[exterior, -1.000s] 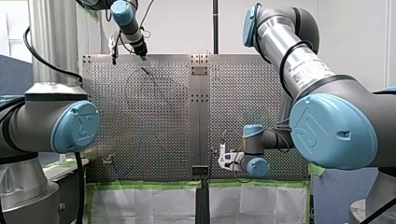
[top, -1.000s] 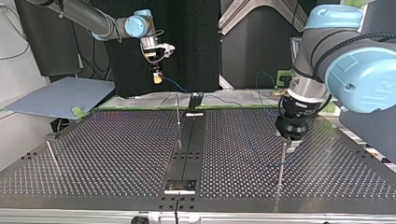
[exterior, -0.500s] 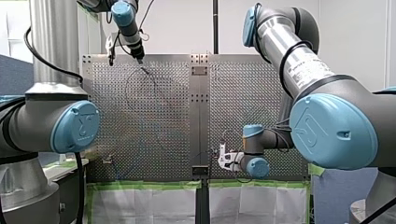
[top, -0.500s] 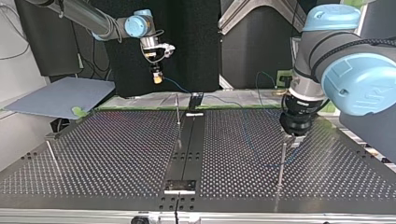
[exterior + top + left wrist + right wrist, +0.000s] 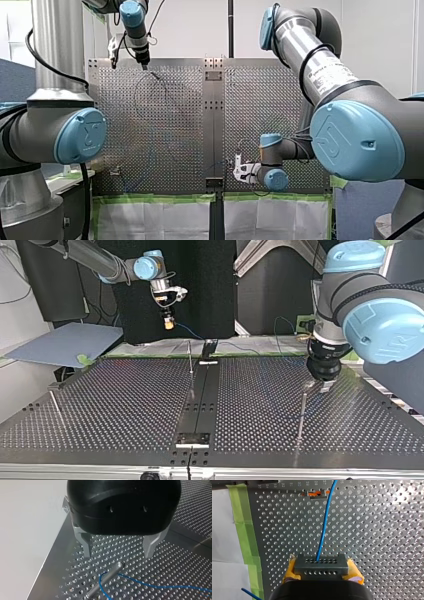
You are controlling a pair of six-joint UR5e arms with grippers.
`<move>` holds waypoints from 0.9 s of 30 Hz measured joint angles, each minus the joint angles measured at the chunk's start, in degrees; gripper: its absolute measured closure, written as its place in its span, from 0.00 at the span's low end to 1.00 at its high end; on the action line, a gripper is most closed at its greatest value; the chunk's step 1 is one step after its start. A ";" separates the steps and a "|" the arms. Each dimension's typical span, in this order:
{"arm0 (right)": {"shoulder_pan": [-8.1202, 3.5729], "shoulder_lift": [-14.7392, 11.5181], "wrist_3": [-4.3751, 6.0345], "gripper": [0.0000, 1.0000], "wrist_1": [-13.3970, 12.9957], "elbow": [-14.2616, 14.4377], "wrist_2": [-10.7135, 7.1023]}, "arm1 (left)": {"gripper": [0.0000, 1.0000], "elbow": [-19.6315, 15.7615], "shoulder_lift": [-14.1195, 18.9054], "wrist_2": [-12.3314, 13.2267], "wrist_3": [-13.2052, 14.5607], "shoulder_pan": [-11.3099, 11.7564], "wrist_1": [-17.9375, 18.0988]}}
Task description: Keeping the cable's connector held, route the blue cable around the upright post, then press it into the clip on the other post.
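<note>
The front view looks from behind and above the arms' shoulders, out over the whole perforated worktop (image 5: 260, 100). The top view faces back from the far edge, from well above worktop height, so the sides are crossed. Both take in the post (image 5: 155, 76) by my left pincer (image 5: 117, 555). The left wrist view hangs close above that post. The right wrist view looks closely along my right pincer (image 5: 322, 571), past the connector (image 5: 321, 566), to the green tape (image 5: 244, 530), which the front view also shows.
</note>
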 joint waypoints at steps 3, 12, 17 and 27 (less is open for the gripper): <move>0.01 0.00 -0.03 1.00 0.00 0.01 0.00 | 0.00 -0.01 0.00 -0.44 0.17 -0.02 -0.16; 0.08 0.00 -0.06 1.00 0.00 -0.02 0.00 | 0.00 -0.03 0.03 -0.79 0.30 -0.11 -0.39; 0.10 0.00 -0.06 1.00 0.00 -0.02 0.00 | 0.00 -0.03 0.07 -1.65 0.39 -0.13 -0.76; 0.16 0.00 -0.06 1.00 0.00 -0.04 0.00 | 0.00 -0.05 0.07 -2.72 0.57 -0.13 -0.93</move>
